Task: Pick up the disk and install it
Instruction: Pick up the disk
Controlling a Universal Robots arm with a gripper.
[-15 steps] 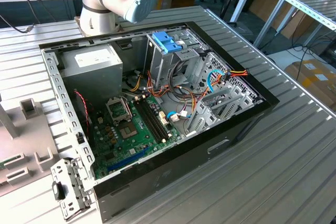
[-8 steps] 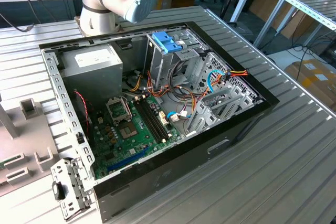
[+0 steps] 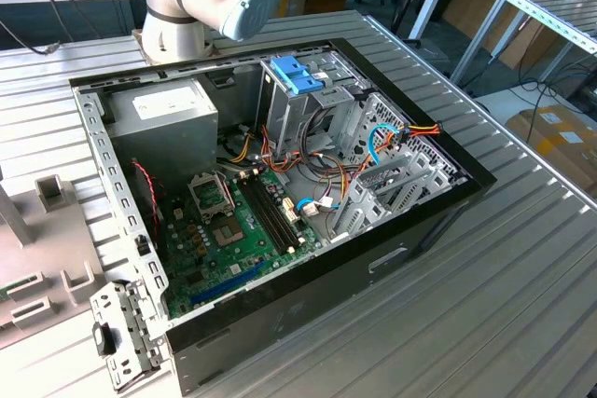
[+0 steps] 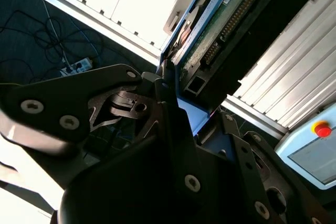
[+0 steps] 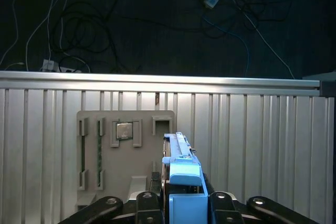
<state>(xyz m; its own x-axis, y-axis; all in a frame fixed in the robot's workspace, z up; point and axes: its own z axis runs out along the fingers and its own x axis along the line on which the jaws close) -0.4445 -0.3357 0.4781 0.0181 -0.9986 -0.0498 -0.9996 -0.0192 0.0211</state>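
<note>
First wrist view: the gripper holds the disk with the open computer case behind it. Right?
No. Behind the disk in the gripper, the first wrist view shows a grey parts tray on the slatted table instead.

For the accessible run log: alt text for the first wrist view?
The tool grips the disk edge-on, a light-blue part on its near end, against a ribbed metal table. On the table lies a grey fixture plate holding a square chip; cables trail across the dark floor beyond.
</note>
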